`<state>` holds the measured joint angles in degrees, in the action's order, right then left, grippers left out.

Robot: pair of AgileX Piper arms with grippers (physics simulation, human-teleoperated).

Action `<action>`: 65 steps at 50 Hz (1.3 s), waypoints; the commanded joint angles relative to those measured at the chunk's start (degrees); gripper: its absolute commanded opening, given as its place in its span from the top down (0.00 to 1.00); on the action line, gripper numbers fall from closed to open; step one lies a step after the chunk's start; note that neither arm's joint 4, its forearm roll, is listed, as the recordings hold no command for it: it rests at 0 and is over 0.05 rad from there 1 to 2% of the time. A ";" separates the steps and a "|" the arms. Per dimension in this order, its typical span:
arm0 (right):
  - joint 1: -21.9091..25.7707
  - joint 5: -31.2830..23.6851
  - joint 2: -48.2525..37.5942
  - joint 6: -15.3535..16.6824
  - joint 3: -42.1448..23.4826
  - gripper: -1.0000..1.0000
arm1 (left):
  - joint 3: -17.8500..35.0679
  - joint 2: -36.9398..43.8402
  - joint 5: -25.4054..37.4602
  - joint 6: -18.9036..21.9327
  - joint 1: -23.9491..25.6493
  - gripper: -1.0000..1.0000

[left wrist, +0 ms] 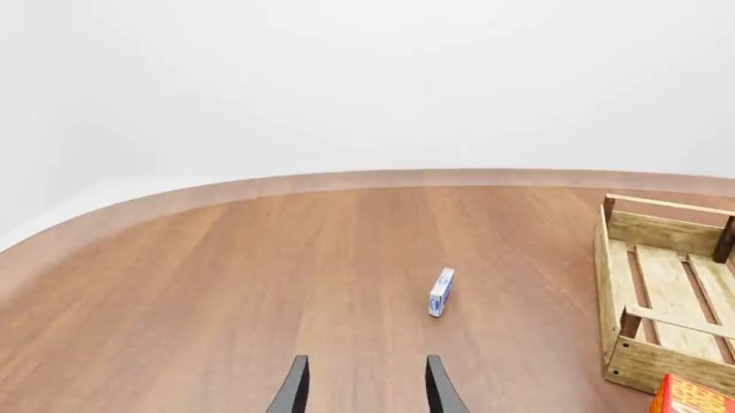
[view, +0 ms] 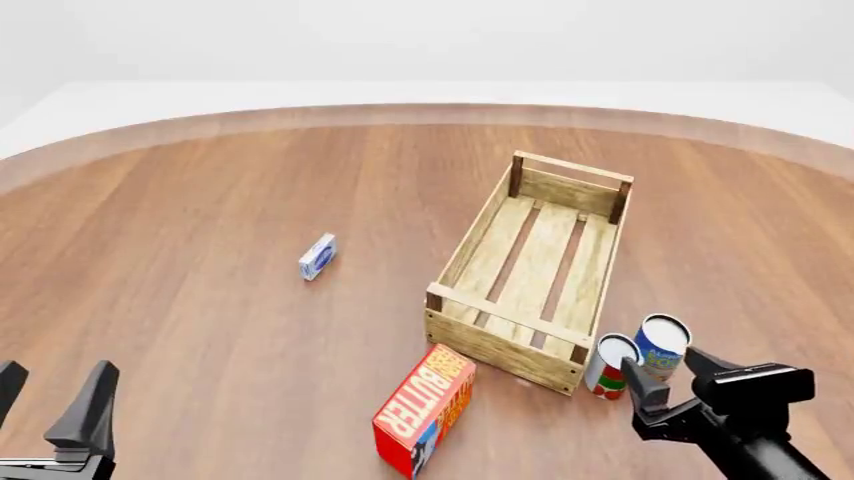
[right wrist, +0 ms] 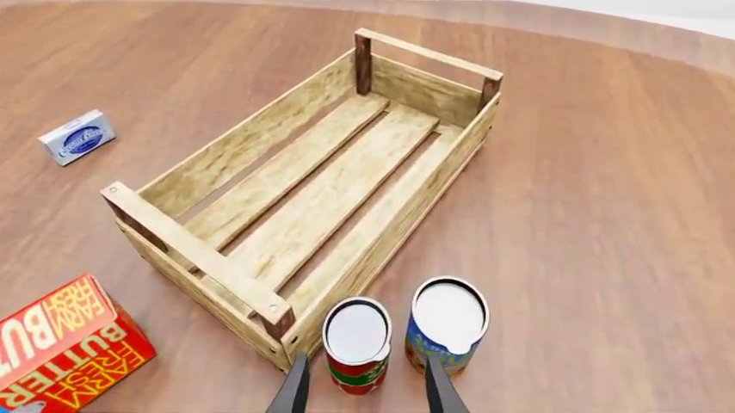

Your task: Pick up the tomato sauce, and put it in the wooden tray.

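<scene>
The tomato sauce (view: 610,366) is a small can with a red and green label and a pale lid, standing upright just outside the near right corner of the wooden tray (view: 505,345). My right gripper (view: 667,378) hangs open just on the near side of the can and a little above it. In the right wrist view the tomato sauce (right wrist: 357,342) shows between the two dark fingers of the right gripper (right wrist: 365,361), beside the wooden tray (right wrist: 195,249). My left gripper (view: 51,398) is open at the near left, holding nothing, and the left gripper (left wrist: 367,361) points across bare table.
A blue-labelled can (view: 662,345) stands touching or nearly touching the tomato sauce on its right. A red butter box (view: 424,408) lies near the tray's front left corner. A small blue and white box (view: 316,257) sits left of the tray. The table has a curved far edge.
</scene>
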<state>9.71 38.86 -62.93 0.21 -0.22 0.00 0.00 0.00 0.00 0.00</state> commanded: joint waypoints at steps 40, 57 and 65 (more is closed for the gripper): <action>-0.12 10.73 -14.79 -0.02 -0.98 0.00 | 0.00 0.00 0.00 0.00 0.00 0.00; -0.12 13.92 -19.38 0.00 -1.42 0.00 | 0.00 0.00 0.00 0.00 0.00 0.00; 0.06 15.60 -21.77 -0.03 -1.74 0.00 | 0.00 0.00 0.00 0.00 0.00 0.00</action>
<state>9.67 52.65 -82.09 0.24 -1.63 0.00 0.00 0.00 0.00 0.00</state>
